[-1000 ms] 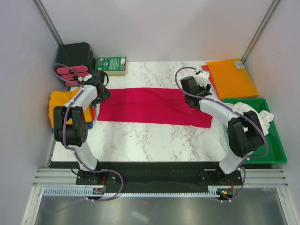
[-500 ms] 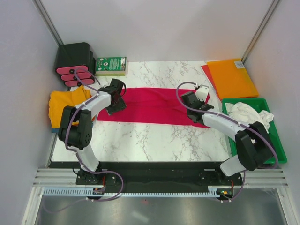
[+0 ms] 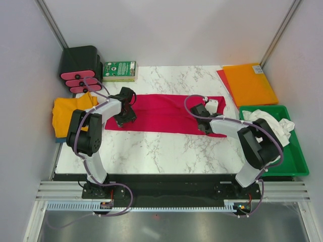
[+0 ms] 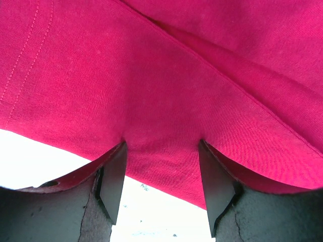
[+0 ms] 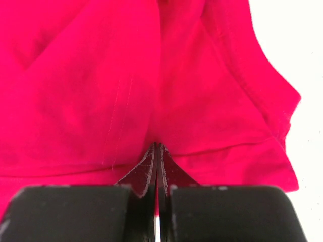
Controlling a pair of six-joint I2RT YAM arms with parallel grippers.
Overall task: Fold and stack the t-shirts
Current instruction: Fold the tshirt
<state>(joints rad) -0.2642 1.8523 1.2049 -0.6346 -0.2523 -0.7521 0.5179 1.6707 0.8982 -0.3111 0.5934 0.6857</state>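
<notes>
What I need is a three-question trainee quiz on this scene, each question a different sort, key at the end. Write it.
1. True or false: the right arm's jaws are shut on the red t-shirt.
2. What lies in the green tray? A) a white cloth B) an orange sheet C) a green book
3. Name the colour of the bunched t-shirt at the table's left edge.
Key: 1 true; 2 A; 3 yellow.
</notes>
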